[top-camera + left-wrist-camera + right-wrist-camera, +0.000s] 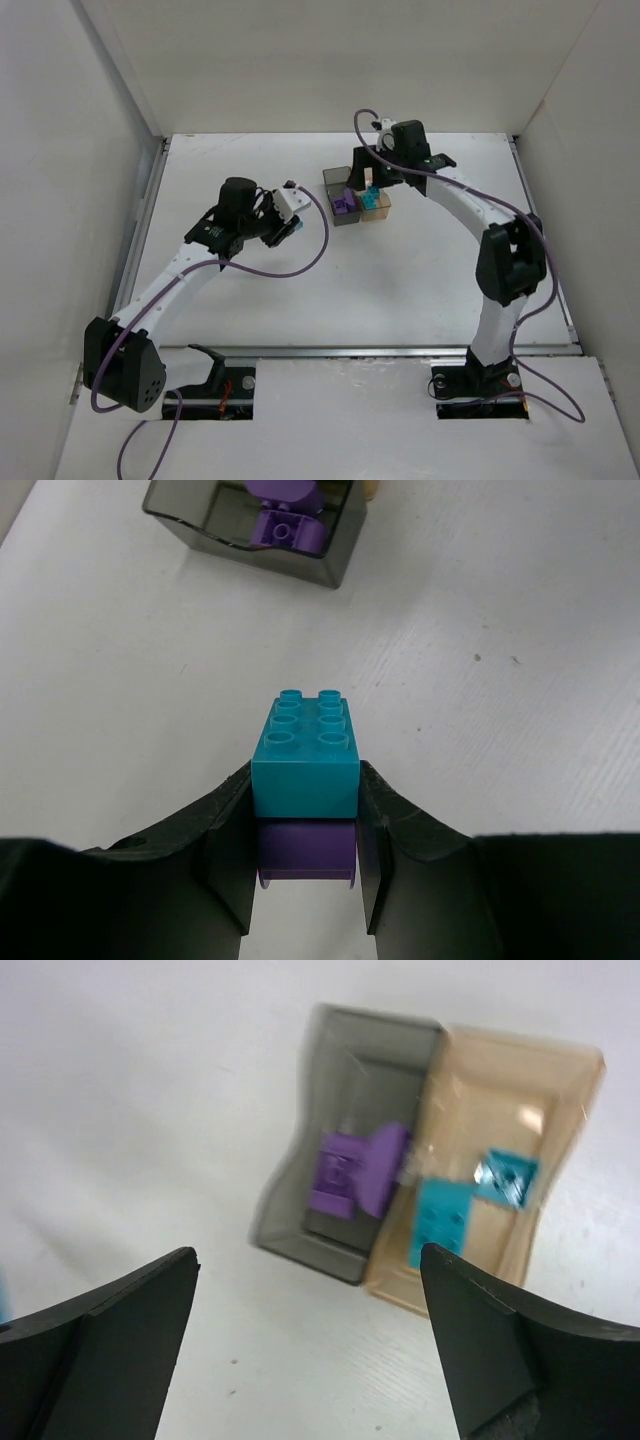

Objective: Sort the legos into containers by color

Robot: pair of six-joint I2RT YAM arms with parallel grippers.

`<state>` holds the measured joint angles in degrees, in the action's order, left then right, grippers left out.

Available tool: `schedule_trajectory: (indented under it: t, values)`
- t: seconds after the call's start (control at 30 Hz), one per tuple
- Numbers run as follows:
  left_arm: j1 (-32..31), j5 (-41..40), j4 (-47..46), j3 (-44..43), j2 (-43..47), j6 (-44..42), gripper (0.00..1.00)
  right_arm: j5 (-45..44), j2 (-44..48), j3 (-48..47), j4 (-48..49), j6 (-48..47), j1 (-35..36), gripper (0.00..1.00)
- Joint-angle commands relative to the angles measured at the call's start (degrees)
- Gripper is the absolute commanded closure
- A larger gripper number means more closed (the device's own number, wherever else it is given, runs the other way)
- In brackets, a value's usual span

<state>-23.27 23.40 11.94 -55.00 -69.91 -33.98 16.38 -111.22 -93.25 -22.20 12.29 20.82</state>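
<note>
One studded teal brick (305, 748) clamped, left end effector (305, 798).

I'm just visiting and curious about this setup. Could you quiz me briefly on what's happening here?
1. True or false: the right gripper is open and empty.
2. Which bricks lie in the grey container? A teal, B purple, C both.
3. Fill in: the left gripper pinches a purple brick together with a ___ one.
Key: 1 true; 2 B; 3 teal brick.
</note>
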Motion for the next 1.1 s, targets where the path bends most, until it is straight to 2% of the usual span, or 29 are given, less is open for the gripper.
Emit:
schedule_trajectory:
  t: [0.0,0.1,0.17,0.23,0.33,0.5,0.73,0.8,0.9,1.0,1.07]
  values:
    - [-0.02,8.22,0.62,-2.48,0.83,0.58,1.0,5.75,9.77,0.78,7.6,-14.62,3.97,0.02]
    - [0.67,13.41,3.43,-5.46,-0.22,-1.7,1.0,15.23,12.68,3.16,7.08,-23.94,5.1,0.07]
    - [3.13,21.31,6.14,-8.27,-0.84,-3.72,1.0,20.24,13.22,4.39,4.89,-29.49,5.98,0.1]
    - [4.63,27.63,8.35,-10.55,-2.76,-5.83,1.0,22.02,14.62,5.8,0.25,-38.42,7.21,0.13]
    - [5.78,32.58,13.79,-14.95,-4.53,-10.74,1.0,24.66,16.2,7.64,-4.16,-47.51,10.9,0.22]
    - [6.3,37.94,16.44,-17.16,-6.2,-12.86,1.0,24.66,16.74,8.26,-0.93,-46.75,15.21,0.23]
    - [5.69,37.33,16.97,-16.54,-6.2,-13.57,1.0,26.76,16.65,8.97,5.32,-43.33,16.45,0.25]
    - [5.69,37.33,16.97,-16.54,-5.68,-13.57,1.0,27.29,16.04,8.44,5.32,-42.19,16.97,0.31]
    - [5.69,37.33,16.97,-16.54,-5.68,-13.57,1.0,27.3,14.46,7.04,5.32,-41.04,16.97,0.49]
    - [5.69,37.33,16.97,-16.54,-5.15,-13.57,1.0,28.0,13.84,6.33,4.62,-40.51,17.5,0.61]
    - [5.69,37.33,16.97,-16.54,-5.15,-13.57,1.0,28.61,13.84,6.33,5.31,-39.98,17.5,0.63]
